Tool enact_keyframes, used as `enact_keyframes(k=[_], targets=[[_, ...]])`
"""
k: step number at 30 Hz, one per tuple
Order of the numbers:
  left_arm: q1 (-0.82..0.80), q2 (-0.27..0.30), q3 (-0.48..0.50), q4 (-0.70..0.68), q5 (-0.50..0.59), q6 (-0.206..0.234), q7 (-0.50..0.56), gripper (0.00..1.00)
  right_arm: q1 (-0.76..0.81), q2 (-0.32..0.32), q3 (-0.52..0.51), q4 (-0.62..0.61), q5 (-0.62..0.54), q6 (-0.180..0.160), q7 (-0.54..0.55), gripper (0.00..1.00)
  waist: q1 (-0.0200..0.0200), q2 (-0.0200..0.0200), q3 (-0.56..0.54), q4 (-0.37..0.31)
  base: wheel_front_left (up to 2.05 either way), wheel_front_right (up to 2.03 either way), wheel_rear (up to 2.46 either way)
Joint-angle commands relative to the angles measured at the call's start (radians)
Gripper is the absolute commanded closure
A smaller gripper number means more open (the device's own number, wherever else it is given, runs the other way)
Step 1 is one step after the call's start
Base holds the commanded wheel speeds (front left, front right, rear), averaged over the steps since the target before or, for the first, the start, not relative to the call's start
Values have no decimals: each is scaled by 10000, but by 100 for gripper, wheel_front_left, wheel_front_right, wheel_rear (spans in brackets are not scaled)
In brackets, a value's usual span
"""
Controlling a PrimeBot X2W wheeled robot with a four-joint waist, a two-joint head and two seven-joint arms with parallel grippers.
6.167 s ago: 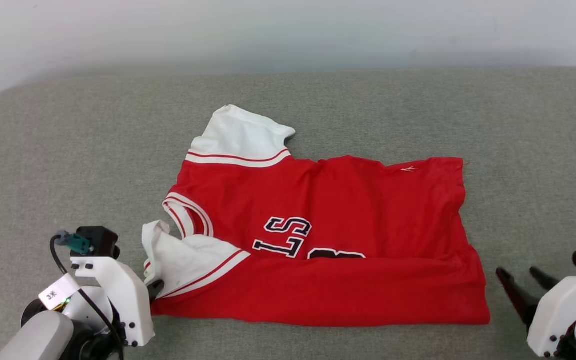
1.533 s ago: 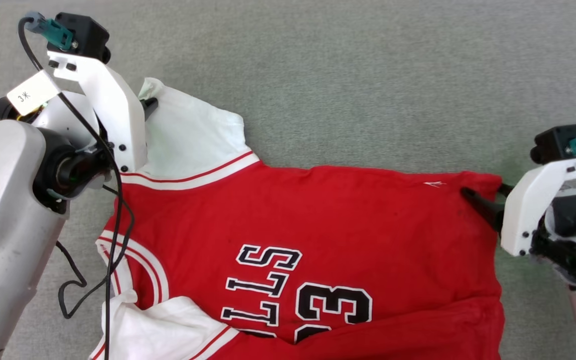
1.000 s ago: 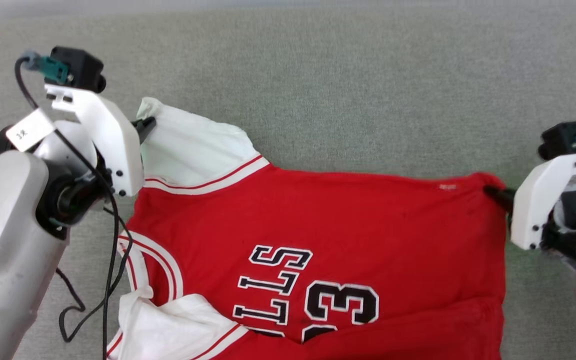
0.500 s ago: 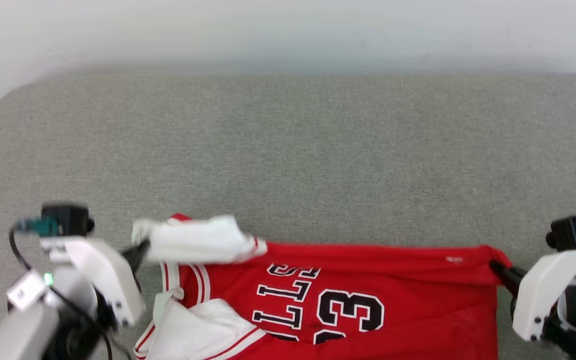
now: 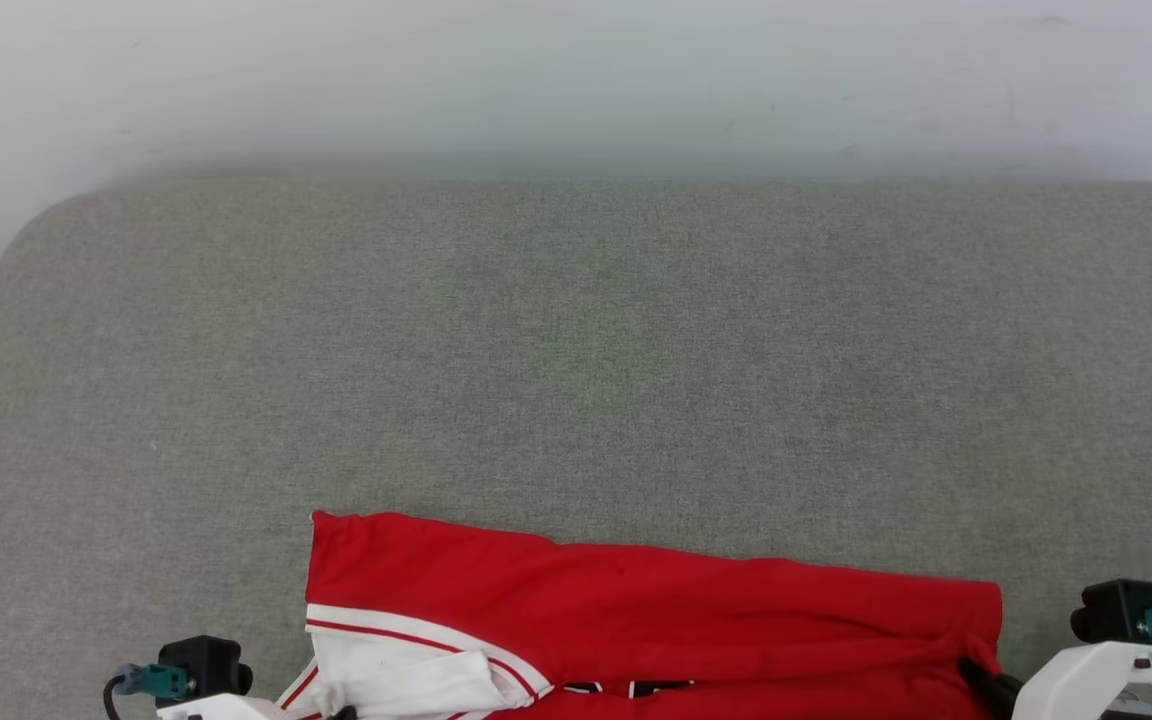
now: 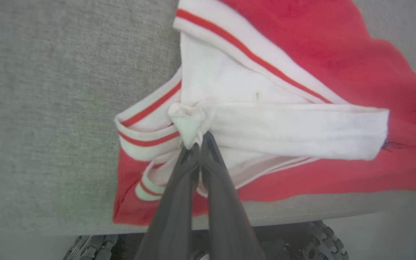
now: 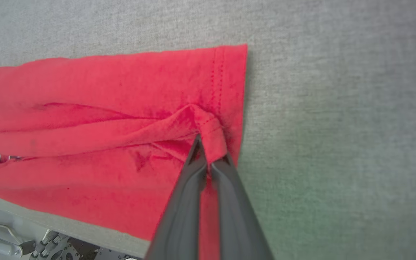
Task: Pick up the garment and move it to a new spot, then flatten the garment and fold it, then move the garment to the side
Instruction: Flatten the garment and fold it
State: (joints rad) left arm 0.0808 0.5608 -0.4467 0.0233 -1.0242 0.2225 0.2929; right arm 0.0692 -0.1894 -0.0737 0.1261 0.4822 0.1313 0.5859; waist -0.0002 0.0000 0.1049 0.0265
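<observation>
Both gripping garment — left tool, right tool

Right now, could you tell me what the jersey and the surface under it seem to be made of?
The jersey: soft matte knit, perhaps cotton or polyester; it bunches and has stitched hems. The grey surface: woven upholstery cloth, by its speckled weave.

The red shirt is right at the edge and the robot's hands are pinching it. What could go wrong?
1. The garment lies along the near edge of the grey surface, so a further pull toward the robot could slide it off.
2. The left hand pinches only a small bunch of white sleeve; it might slip free.
3. The hem corner is bunched at the right hand, so the fold may keep a wrinkle.
</observation>
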Motion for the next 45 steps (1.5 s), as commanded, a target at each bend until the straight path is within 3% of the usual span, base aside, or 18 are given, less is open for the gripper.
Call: enact_keyframes(k=[1,2,3,12,22,25,33,43,44,45], targets=[[-99,-194,-76,162,32,-88,-120,60,183,118,31,85,13,-13,-134,0,2,0,-1,-17,0,0,0],[-197,-289,-109,295,77,-131,-201,14,232,176,81,123,23,-13,-225,0,2,0,-10,-31,0,0,0],[-277,-352,-148,426,105,-191,-272,0,277,243,112,116,63,-13,-364,0,2,0,-16,-50,0,0,0],[-1021,-499,163,556,853,-558,-1793,0,821,173,3,-1075,61,-12,-1149,0,2,0,-179,-285,0,0,0],[-1930,-550,273,-218,2590,-630,-4235,0,705,-377,-1303,-2763,39,-12,670,0,2,0,-151,-259,0,0,0],[-2200,-659,180,-390,3198,-451,-4839,0,526,-442,-1490,-2842,42,-12,1219,0,2,0,-44,-130,0,0,0],[-2356,-1185,189,-771,4300,140,-5461,0,71,-132,-924,-2187,239,-12,2013,0,2,0,503,216,0,0,0],[-2187,-1567,617,-749,4754,89,-5588,0,128,426,-148,-540,528,-10,2547,0,2,0,812,450,0,0,0],[-2157,-1603,652,-738,4765,78,-5590,0,122,455,-90,-434,589,-10,2556,13,2,0,818,439,0,0,0],[-2157,-1603,652,-738,4765,78,-5590,0,122,455,-90,-434,589,-10,2556,13,2,0,818,439,0,0,0]])
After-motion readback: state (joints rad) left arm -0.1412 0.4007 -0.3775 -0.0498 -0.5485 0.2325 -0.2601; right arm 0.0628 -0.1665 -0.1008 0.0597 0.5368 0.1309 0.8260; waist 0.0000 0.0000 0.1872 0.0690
